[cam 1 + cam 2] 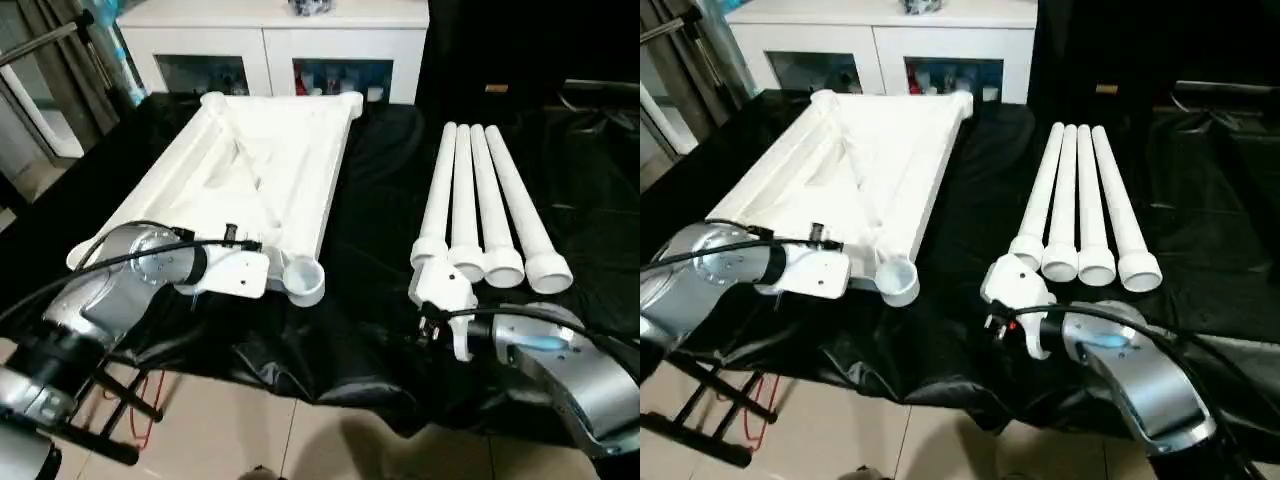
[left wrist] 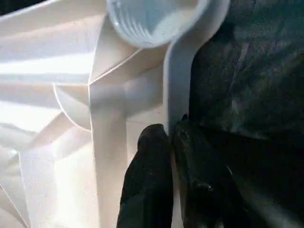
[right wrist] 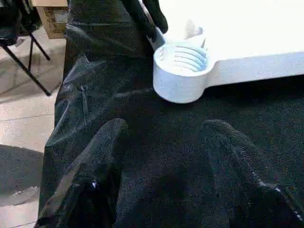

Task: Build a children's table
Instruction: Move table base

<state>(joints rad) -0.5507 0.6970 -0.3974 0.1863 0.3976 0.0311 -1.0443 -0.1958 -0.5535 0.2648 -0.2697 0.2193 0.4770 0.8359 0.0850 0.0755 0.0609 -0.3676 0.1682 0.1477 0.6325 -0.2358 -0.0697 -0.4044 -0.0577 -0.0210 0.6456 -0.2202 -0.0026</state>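
The children's table lies in parts on a black cloth. Its white tabletop rests underside up, ribs showing, with a round corner socket at its near right corner. My left gripper is shut on the tabletop's thin near rim, just beside that socket. Several white tubular legs lie side by side to the right, wide ends toward me. My right gripper hangs open over bare cloth, just in front of the leftmost leg's end, with nothing between its fingers. The socket lies ahead of it.
A white cabinet with glass doors stands behind the table. The black cloth drapes over the table's front edge onto a tiled floor. A black stand and a red cable sit at lower left.
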